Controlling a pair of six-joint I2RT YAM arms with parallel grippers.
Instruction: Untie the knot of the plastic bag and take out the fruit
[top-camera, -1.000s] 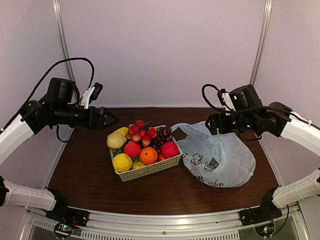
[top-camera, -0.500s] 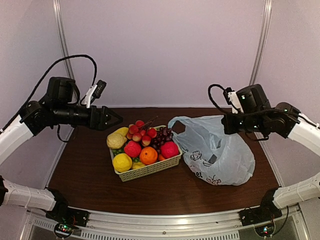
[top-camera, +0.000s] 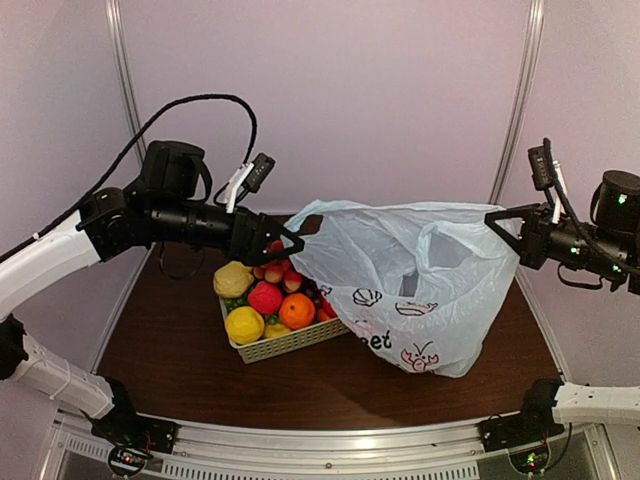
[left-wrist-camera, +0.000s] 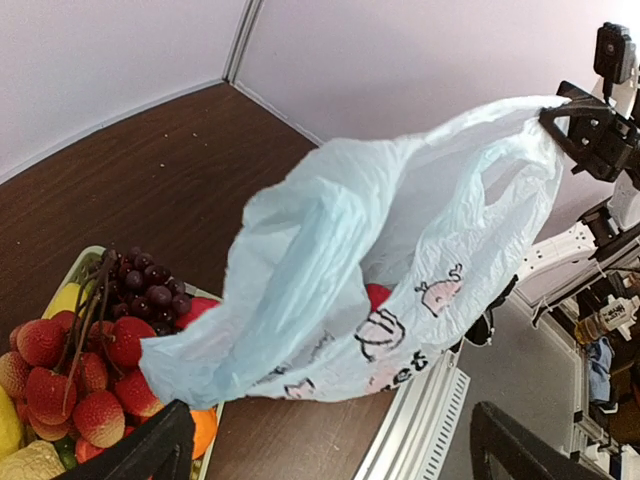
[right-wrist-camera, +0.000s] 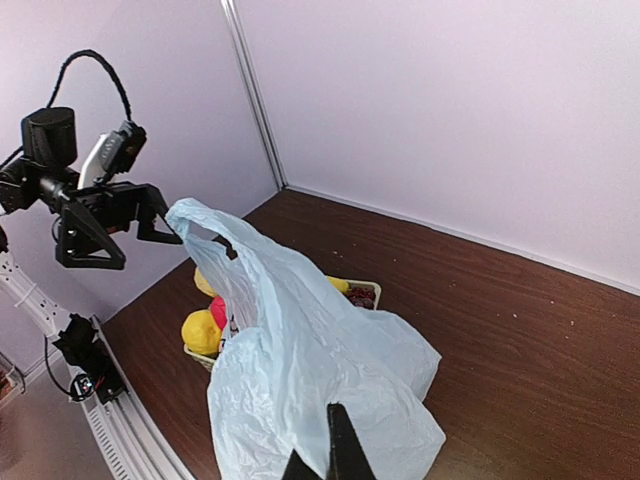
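Observation:
The pale blue plastic bag (top-camera: 410, 285) hangs spread wide between my two grippers, its printed lower part down at the table. My right gripper (top-camera: 497, 222) is shut on the bag's right handle (left-wrist-camera: 545, 105); in the right wrist view the film bunches at its closed tips (right-wrist-camera: 330, 415). My left gripper (top-camera: 292, 240) is wide open at the left handle (right-wrist-camera: 190, 215), which lies against one finger (left-wrist-camera: 150, 450). The knot is out of view; the two handles stand apart. A red piece of fruit (left-wrist-camera: 378, 295) shows behind the film; whether it is inside the bag I cannot tell.
A pale green basket (top-camera: 300, 342) heaped with fruit sits left of the bag, partly under its raised left side: yellow, red and orange pieces, dark grapes (left-wrist-camera: 150, 290), lychee-like red ones. A metal rail (top-camera: 330, 440) runs along the near table edge.
The right gripper has shut on the bag's handle and pulled it up and to the right. The left arm has swung right to the other handle. The bag is lifted and stretched open.

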